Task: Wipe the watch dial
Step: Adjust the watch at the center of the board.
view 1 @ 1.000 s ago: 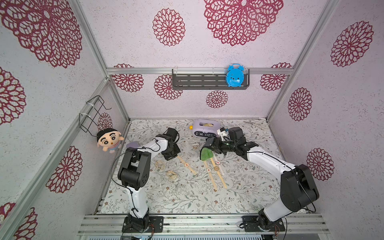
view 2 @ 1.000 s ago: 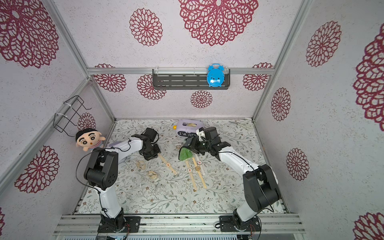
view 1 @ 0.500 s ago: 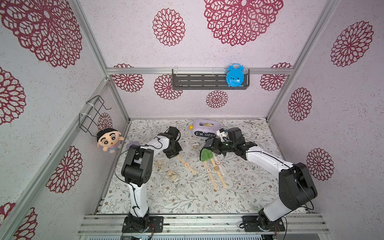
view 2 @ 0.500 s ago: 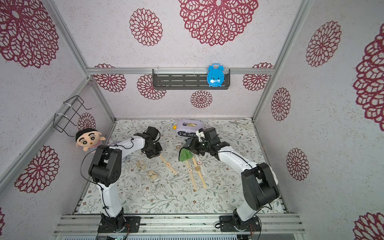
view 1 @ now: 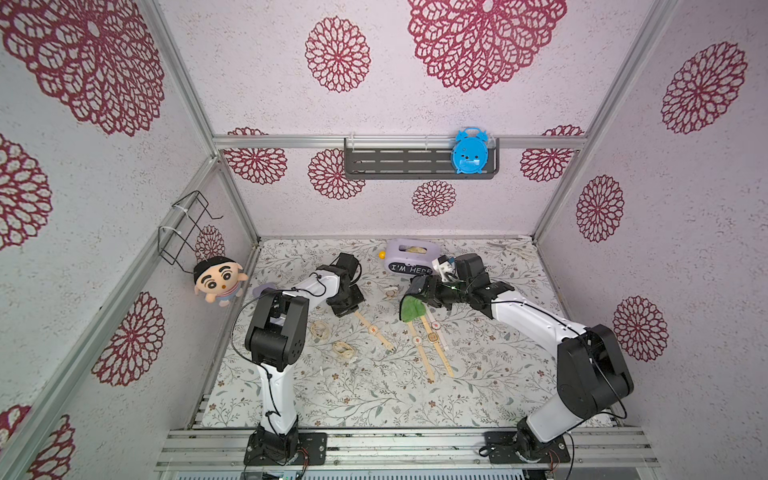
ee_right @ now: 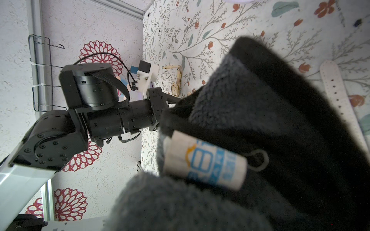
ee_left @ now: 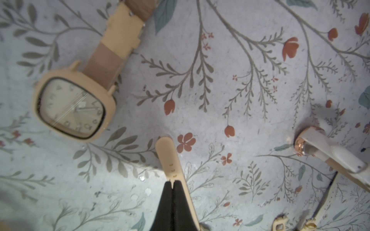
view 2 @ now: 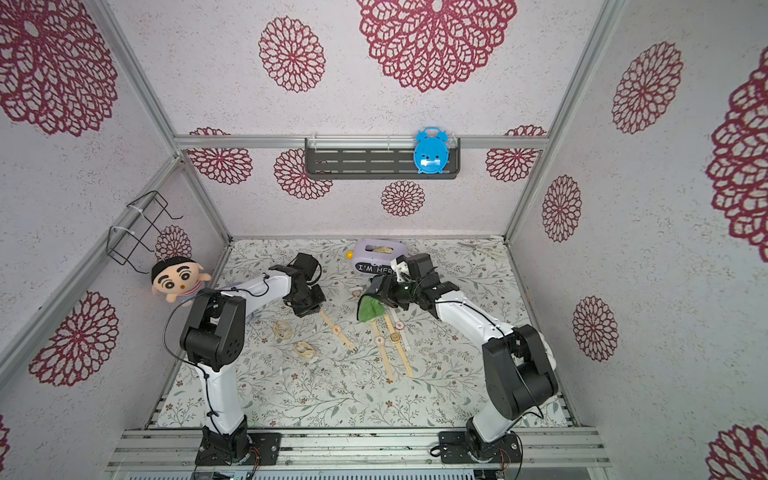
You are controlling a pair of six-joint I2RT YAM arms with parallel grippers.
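Left tool [ee_left: 173, 182]: jaws together, tips set down on the beige strap [ee_left: 166, 158] of a watch [view 1: 384, 341] that lies flat on the counter [view 1: 374, 399]. The strap appears to pass under the tips, not between them. This watch's dial [view 1: 372, 330] faces up, uncovered, between the two tools.

Right tool [view 1: 419, 293]: clamped on a cloth [view 1: 411, 308], green in both top views, dark fleece with a white label [ee_right: 204, 166] in the right wrist view. The cloth is apart from that dial. Its lower edge overlaps the far ends of two more watches [view 1: 417, 340] lying side by side. Contact there: cannot tell.

A square-faced watch [ee_left: 74, 106] lies near the strap tip.
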